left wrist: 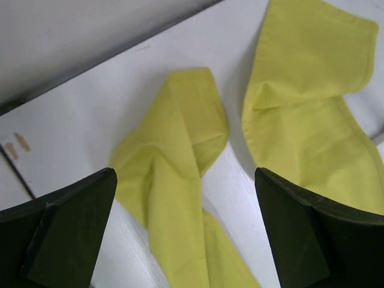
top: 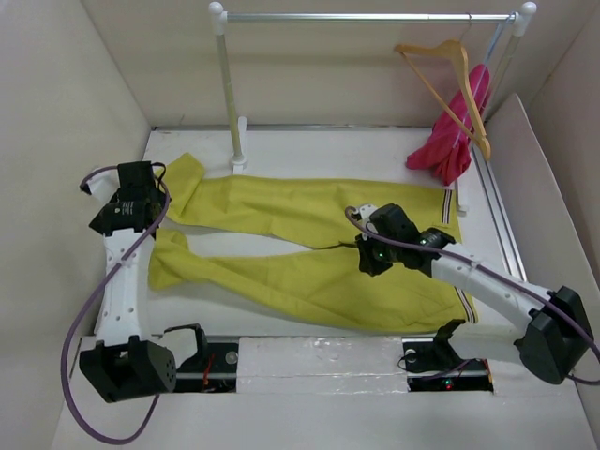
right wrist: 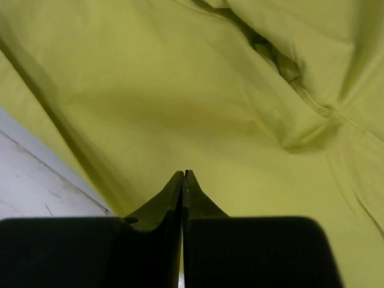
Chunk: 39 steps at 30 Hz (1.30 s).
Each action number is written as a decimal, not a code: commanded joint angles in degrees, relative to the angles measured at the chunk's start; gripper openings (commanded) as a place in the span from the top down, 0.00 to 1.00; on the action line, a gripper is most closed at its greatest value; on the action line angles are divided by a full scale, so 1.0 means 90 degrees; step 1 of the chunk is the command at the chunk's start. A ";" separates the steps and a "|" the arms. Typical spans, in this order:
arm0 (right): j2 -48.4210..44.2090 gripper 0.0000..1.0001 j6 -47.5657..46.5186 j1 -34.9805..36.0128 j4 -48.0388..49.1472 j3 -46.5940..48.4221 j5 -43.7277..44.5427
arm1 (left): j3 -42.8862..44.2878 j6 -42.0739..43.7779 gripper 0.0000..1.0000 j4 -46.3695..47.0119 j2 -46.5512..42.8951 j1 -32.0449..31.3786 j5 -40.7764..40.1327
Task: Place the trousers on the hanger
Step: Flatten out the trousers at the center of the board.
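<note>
The yellow-green trousers (top: 300,286) lie flat on the white table (top: 309,150), legs to the left and waist with striped trim (top: 448,208) to the right. The tan wooden hanger (top: 427,48) hangs by its hook on the rail at the back right. My left gripper (top: 139,192) hovers open over the leg ends; in its wrist view its jaws (left wrist: 186,234) straddle one crumpled cuff (left wrist: 180,156) without touching it. My right gripper (top: 368,259) is over the crotch area; its jaws (right wrist: 183,175) are shut just above the cloth (right wrist: 198,102), with none seen between them.
A white-and-silver clothes rail (top: 366,16) spans the back, its left post (top: 230,94) standing just behind the trousers. A magenta-pink garment (top: 455,136) hangs beside the hanger. Walls enclose the left, back and right. A track (top: 497,220) runs along the table's right edge.
</note>
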 commanded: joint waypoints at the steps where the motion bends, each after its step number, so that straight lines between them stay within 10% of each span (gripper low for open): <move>1: 0.0333 1.00 -0.0220 0.0089 0.0461 0.0212 -0.0439 | -0.0107 0.0097 0.04 0.0316 0.0318 0.0008 0.0712; 5: 0.0782 0.95 -0.0289 0.0372 0.1193 0.0388 -0.1033 | -0.0878 0.0672 0.22 0.1028 0.0524 0.0008 0.1691; 11: 0.2148 0.29 -0.0338 0.1084 0.1994 0.1266 -0.2106 | -0.1045 0.0820 0.28 0.1048 0.1100 0.0008 0.1537; 17: 0.3680 0.21 0.0023 0.1593 0.2961 0.2184 -0.3310 | -0.1065 0.0976 0.22 0.1087 0.1530 0.0008 0.1712; 22: 0.4551 0.20 0.0365 0.1964 0.3459 0.2507 -0.3662 | -0.1065 0.1210 0.44 0.1077 0.1745 0.0008 0.2139; 28: 0.4885 0.40 0.0658 0.2092 0.3917 0.2498 -0.3711 | -0.1104 0.1376 1.00 0.1048 0.1803 0.0008 0.2552; 32: 0.4729 0.93 0.0639 0.2151 0.3852 0.2459 -0.3575 | -0.0949 0.1445 1.00 0.1019 0.1736 0.0008 0.2649; 39: 0.3411 1.00 -0.0209 0.2891 0.2223 0.2312 -0.2492 | 0.1217 0.0939 1.00 0.0367 0.1198 0.0008 0.2796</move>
